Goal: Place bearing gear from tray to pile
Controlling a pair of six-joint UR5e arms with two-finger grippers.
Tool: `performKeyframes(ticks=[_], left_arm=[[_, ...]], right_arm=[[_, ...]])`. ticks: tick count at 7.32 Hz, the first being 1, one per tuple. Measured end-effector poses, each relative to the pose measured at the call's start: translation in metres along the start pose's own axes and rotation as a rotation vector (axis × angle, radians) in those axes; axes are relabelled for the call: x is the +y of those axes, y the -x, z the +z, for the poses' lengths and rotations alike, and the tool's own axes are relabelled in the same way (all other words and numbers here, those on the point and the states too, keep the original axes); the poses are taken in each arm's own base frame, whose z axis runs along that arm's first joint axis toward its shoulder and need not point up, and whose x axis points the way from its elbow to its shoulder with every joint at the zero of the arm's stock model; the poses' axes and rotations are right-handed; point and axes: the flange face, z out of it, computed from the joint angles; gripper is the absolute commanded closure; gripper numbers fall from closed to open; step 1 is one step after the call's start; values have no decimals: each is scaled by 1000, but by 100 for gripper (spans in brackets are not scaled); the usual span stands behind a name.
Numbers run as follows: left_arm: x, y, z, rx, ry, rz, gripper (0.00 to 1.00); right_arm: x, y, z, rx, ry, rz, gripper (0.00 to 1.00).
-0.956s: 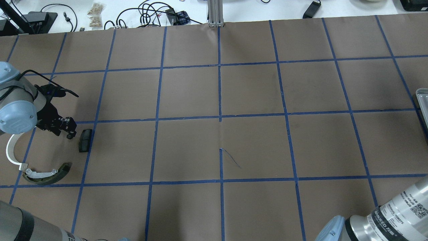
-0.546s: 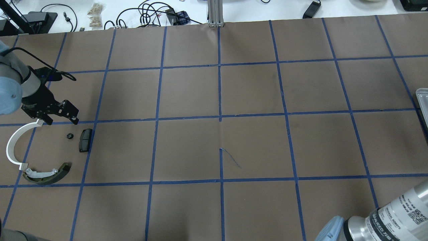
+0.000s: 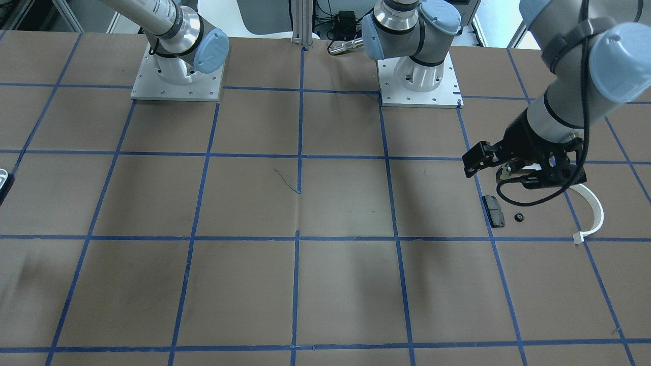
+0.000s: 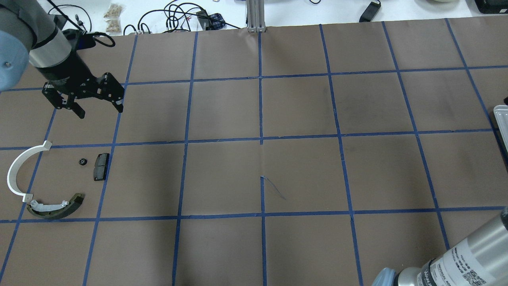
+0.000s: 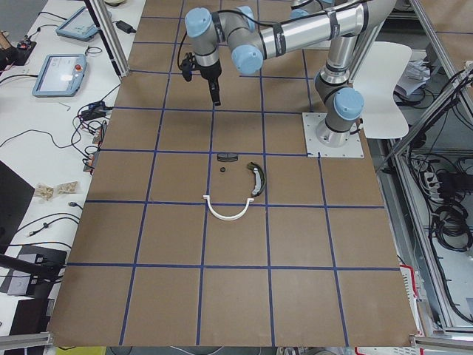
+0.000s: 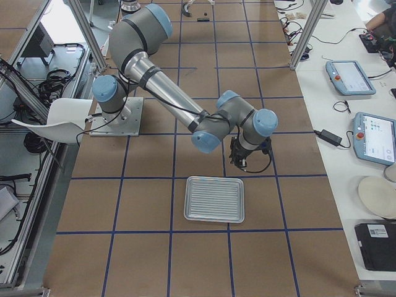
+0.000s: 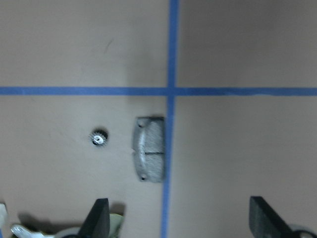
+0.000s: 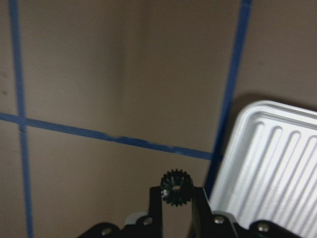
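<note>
My left gripper is open and empty, raised beyond the pile; it also shows in the front view and the left wrist view. A small black bearing gear lies on the table beside the black rectangular pad. The olive-and-white shoe and the white half-ring lie nearby. My right gripper is shut on another small black gear, held above the table beside the tray.
The ribbed metal tray lies at the table's right end, with its edge in the overhead view. Brown paper with a blue tape grid covers the table. Cables and devices lie beyond the far edge.
My left gripper let go of the small gear next to the pad, then rose and moved away toward the table's far side. The right arm has shifted a little.
</note>
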Motion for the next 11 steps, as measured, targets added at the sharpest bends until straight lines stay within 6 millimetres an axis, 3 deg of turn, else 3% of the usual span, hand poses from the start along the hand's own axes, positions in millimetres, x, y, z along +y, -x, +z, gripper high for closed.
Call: performKeyframes(ticks=[2, 3, 7, 9, 11], left_arm=[[37, -59, -46, -10, -60, 11, 0], [46, -72, -55, -10, -100, 38, 0], [50, -81, -65, -3, -170, 98, 0], [50, -81, -66, -3, -175, 100, 0], [52, -81, -67, -3, -177, 100, 0]], right_arm=[[-27, 131, 6, -38, 9, 110, 100], [-32, 192, 12, -65, 9, 159, 100], [-47, 440, 61, -72, -56, 344, 100], [-26, 539, 105, -74, -109, 405, 100], [1, 619, 147, -96, -123, 430, 100]])
